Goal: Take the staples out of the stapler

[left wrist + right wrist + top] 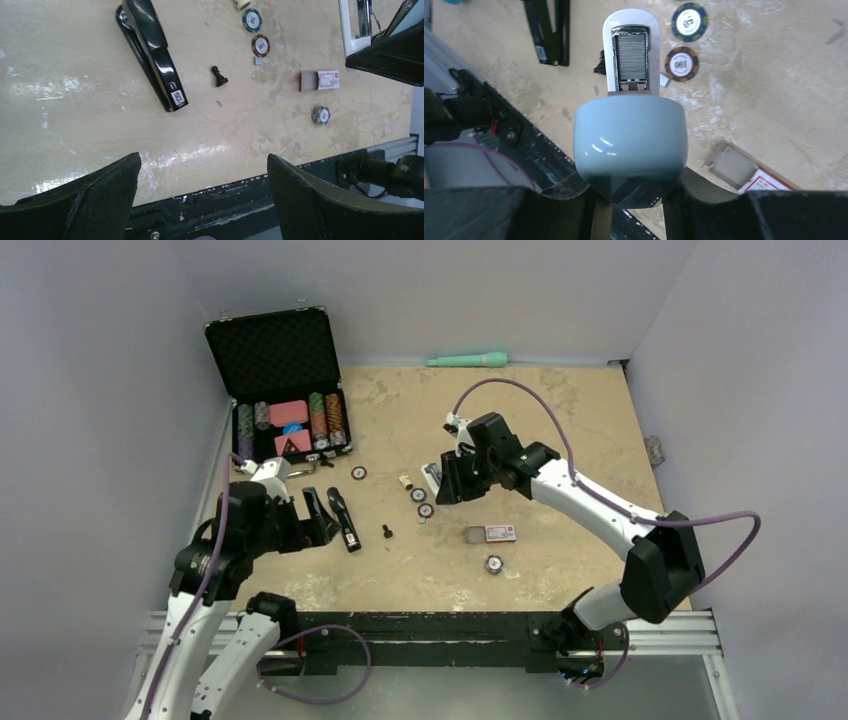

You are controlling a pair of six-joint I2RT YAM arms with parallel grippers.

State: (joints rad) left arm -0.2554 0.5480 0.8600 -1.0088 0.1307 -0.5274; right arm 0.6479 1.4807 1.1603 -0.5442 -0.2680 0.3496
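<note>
My right gripper (630, 192) is shut on the pale-blue rear of a white and blue stapler (629, 142) and holds it above the table. The stapler is open, and a silvery row of staples (631, 56) lies in its tray. From above, the stapler (433, 478) sticks out left of the right gripper (447, 482). One tiny silvery-grey piece (664, 80) lies on the table beside a chip; it also shows in the left wrist view (258, 61). My left gripper (203, 165) is open and empty near the table's front edge (312, 530).
A black stapler (152, 50) lies closed right of the left gripper (340, 515). A black pawn (218, 77), a few poker chips (426, 510) and a staple box (490, 534) lie mid-table. An open chip case (280, 390) stands back left. A green tool (467, 360) lies at the back.
</note>
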